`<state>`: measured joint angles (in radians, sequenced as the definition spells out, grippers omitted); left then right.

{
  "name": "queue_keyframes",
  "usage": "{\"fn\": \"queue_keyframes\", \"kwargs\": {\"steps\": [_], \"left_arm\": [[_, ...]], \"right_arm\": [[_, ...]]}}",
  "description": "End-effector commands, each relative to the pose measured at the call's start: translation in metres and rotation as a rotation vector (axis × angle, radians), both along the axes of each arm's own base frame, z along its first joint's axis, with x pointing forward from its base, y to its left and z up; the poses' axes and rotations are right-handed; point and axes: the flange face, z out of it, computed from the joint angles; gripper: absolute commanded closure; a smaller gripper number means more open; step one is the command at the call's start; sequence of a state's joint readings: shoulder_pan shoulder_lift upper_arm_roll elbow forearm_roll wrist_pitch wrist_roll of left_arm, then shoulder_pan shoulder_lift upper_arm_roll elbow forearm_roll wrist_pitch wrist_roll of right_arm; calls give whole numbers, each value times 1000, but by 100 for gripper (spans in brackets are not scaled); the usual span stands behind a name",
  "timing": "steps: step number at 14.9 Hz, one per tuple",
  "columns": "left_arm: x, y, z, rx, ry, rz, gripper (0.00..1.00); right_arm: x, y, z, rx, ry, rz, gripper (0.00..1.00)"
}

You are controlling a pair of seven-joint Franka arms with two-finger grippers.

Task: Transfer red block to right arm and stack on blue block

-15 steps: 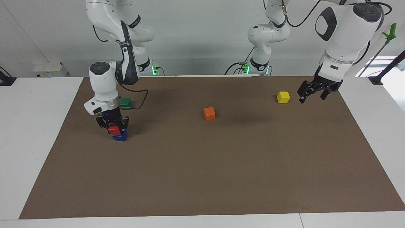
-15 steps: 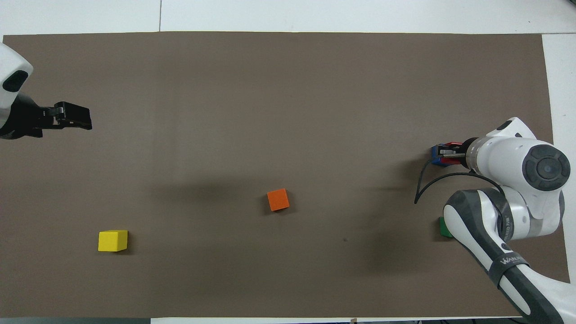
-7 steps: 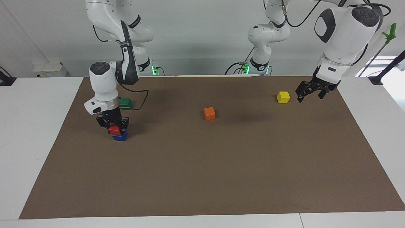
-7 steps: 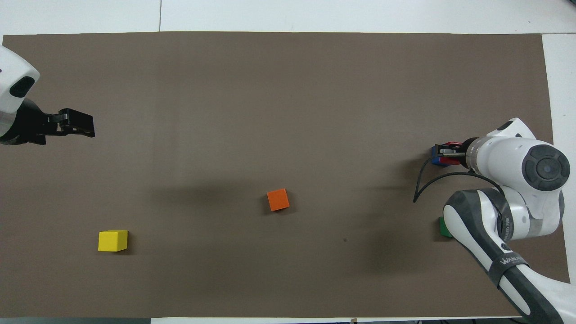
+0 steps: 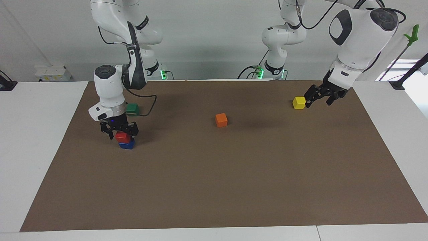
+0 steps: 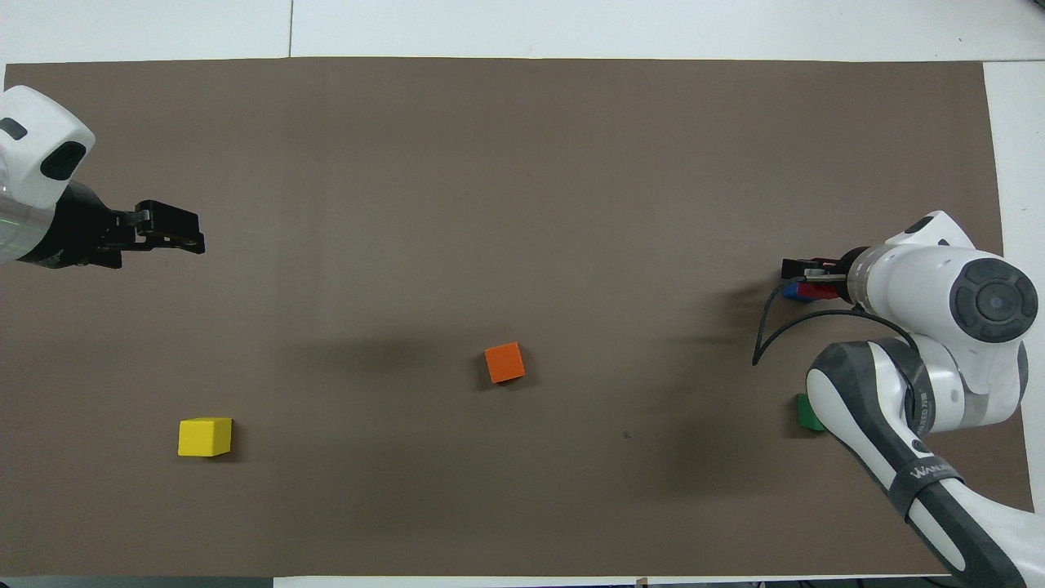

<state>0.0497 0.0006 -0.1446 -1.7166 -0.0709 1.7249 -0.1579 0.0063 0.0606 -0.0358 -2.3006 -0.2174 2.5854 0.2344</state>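
Observation:
The red block (image 5: 122,136) sits on top of the blue block (image 5: 126,145) on the brown mat, toward the right arm's end of the table. My right gripper (image 5: 121,130), with its small blue light, is open just above the stack, a finger on each side of the red block's top. In the overhead view the right gripper (image 6: 805,274) covers most of the red block (image 6: 819,280) and the blue block (image 6: 792,290). My left gripper (image 5: 320,98) is open and empty high in the air, well away from the yellow cube (image 5: 299,102).
An orange cube (image 5: 221,119) lies mid-table. A green cube (image 5: 132,108) sits nearer to the robots than the stack, partly hidden by the right arm's wrist. The yellow cube (image 6: 205,436) lies toward the left arm's end. The brown mat (image 5: 234,187) covers the table.
My right gripper's fingers have spread off the red block and risen slightly; the red block stays on the blue block. My left gripper has drifted toward the yellow cube.

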Motion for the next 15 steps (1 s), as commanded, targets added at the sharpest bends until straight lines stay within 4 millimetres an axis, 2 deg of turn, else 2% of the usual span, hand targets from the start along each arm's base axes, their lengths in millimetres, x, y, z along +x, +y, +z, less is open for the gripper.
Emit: {"fn": "queue_keyframes", "kwargs": {"steps": [1, 3, 7, 11, 15], "left_arm": [[-16, -5, 3, -5, 19, -8, 0], [-20, -1, 2, 13, 54, -12, 0], [-23, 1, 8, 44, 56, -19, 0], [-23, 0, 8, 45, 53, -19, 0], [-23, 3, 8, 71, 50, -25, 0]], "right_arm": [[25, -11, 48, -64, 72, 40, 0], [32, -14, 90, -76, 140, 72, 0], [28, -26, 160, 73, 166, 63, 0], [19, -28, 220, 70, 233, 163, 0], [7, -29, 265, 81, 293, 183, 0]]}}
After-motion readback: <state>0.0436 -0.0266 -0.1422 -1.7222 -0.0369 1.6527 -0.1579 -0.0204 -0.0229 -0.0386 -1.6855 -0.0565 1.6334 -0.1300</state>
